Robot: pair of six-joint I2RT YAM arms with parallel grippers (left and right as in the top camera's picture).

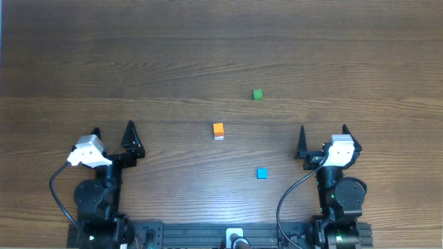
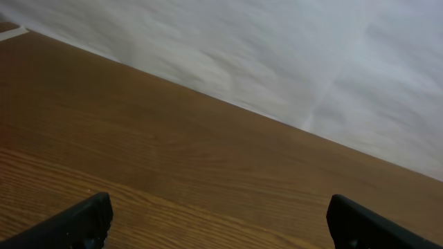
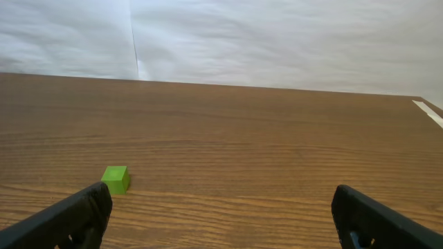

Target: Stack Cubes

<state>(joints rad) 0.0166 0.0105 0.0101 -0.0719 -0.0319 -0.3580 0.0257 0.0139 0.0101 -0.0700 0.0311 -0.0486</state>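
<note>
The blue cube [image 1: 261, 173] is lying nearest the bases, inward of the right gripper [image 1: 323, 128], which is gaping wide and empty, as is the left gripper [image 1: 112, 128]. Farther out between them, an orange cube [image 1: 219, 128] is sitting on a white cube [image 1: 219, 137]. The green cube [image 1: 257, 95] is resting farthest, ahead of the right gripper and to its left.

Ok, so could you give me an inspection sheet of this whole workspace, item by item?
Surface: brown wood-grain table, flat.
Job's things: small green cube farthest out; small orange cube mid-table, apparently atop a white cube; small blue cube nearest the right arm.
Clutter: nothing seen.
Grippers: left gripper and right gripper both open, empty, near their bases.
Cables: black cables loop beside each arm, apart from the cubes.
Surroundings: white wall behind the table.
</note>
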